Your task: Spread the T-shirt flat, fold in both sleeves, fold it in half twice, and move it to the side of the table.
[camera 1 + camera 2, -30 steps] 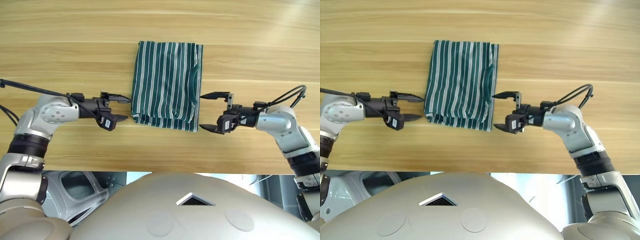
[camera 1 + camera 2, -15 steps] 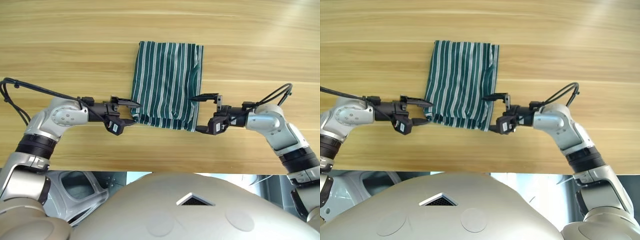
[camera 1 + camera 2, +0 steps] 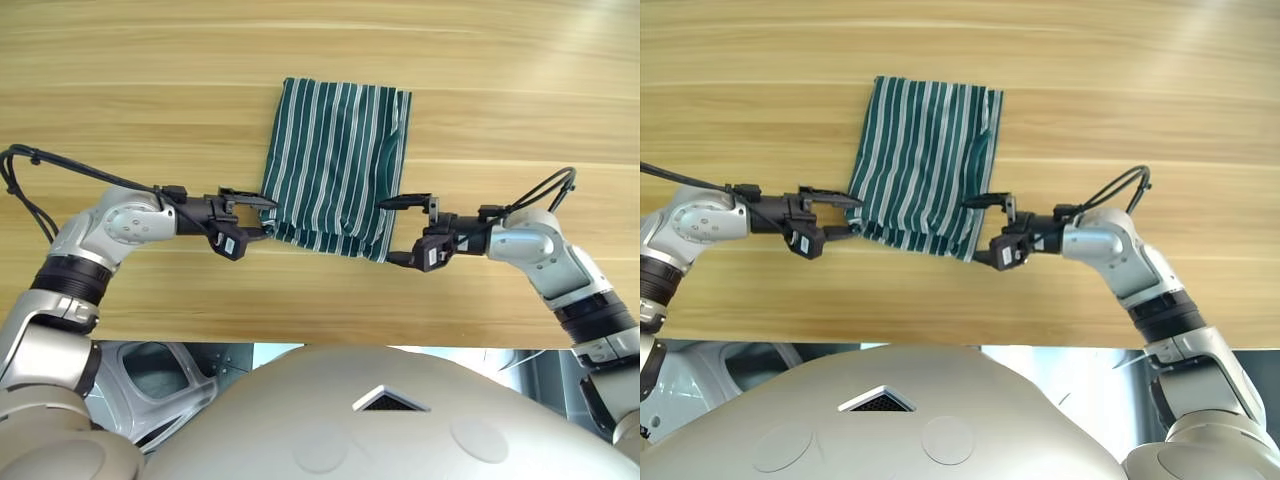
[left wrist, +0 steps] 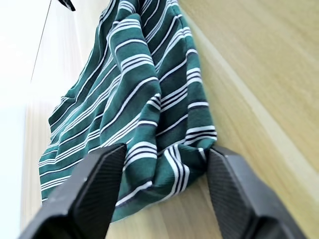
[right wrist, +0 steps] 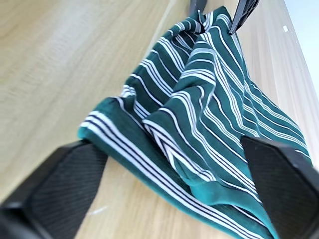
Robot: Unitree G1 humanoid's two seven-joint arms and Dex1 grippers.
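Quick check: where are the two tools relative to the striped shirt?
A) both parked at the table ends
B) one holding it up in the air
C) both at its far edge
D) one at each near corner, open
D: the left tool and the right tool each straddle a near corner of the folded shirt, fingers apart, with the cloth lying on the table.

T-shirt (image 3: 338, 165) of soft cloth, table (image 3: 150, 60) of smooth matt wood — right claw (image 5: 172, 147) fingers (image 5: 55, 184) ribbed matt plastic

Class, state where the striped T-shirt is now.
In the eye views, the T-shirt lies folded on the table, centred, its near edge flanked by the left end effector and right end effector.
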